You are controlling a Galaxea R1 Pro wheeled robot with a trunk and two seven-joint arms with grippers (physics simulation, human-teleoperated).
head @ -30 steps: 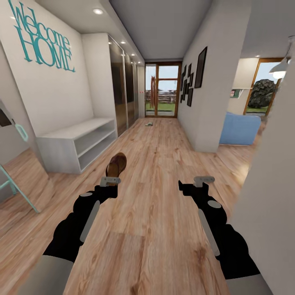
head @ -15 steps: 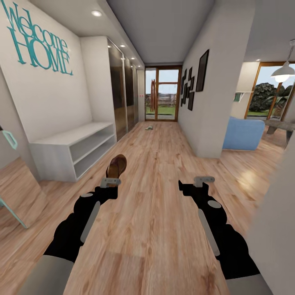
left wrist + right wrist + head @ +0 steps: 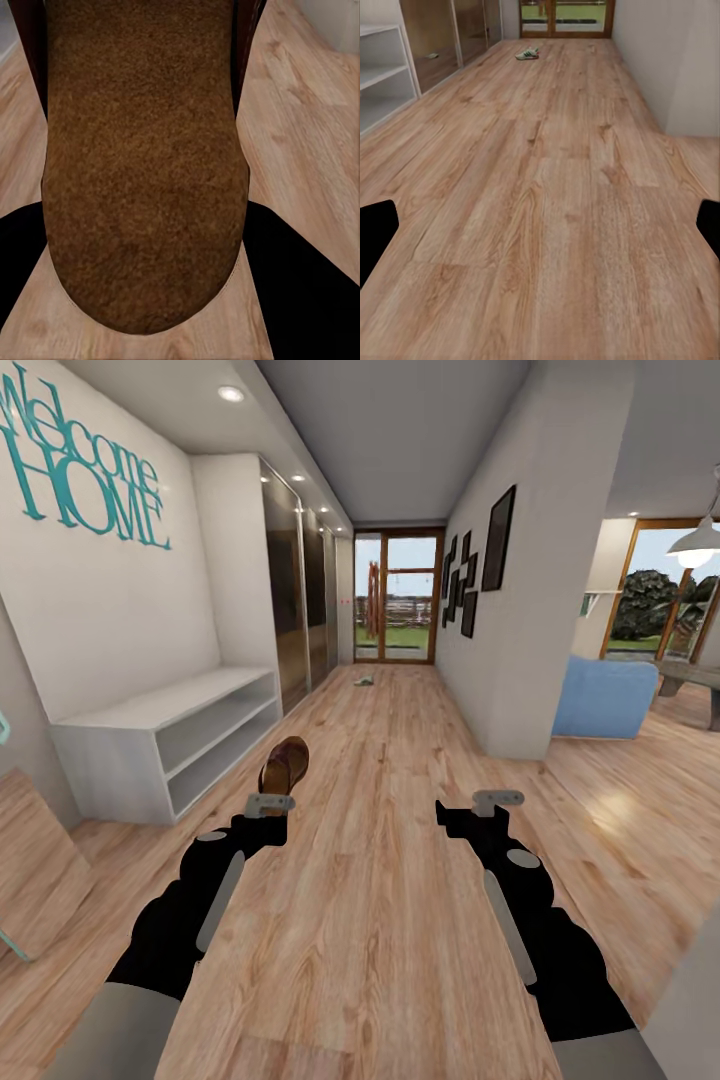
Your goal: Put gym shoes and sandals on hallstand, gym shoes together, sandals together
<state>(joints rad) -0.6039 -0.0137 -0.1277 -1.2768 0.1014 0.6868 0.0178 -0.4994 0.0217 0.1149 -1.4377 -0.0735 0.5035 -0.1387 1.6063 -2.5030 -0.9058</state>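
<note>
Between my left claw (image 3: 270, 803) fingers, brown sandal (image 3: 284, 764) gripped at heel end, toe pointing up and away; left wrist view shows its grainy underside (image 3: 142, 165) close; light, slightly flexible, rough sole unlikely to slip, I judge; firm hold across narrow heel seems best; right claw (image 3: 497, 798) empty, fingers spread wide over wood floor (image 3: 400, 920); gym shoe (image 3: 526, 53) lies far down corridor near glass door; low white two-shelf bench (image 3: 160, 735) stands on left against wall.

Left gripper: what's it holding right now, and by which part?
The left gripper holds one brown sandal by one end, fingers either side; heel or toe unclear.
</note>
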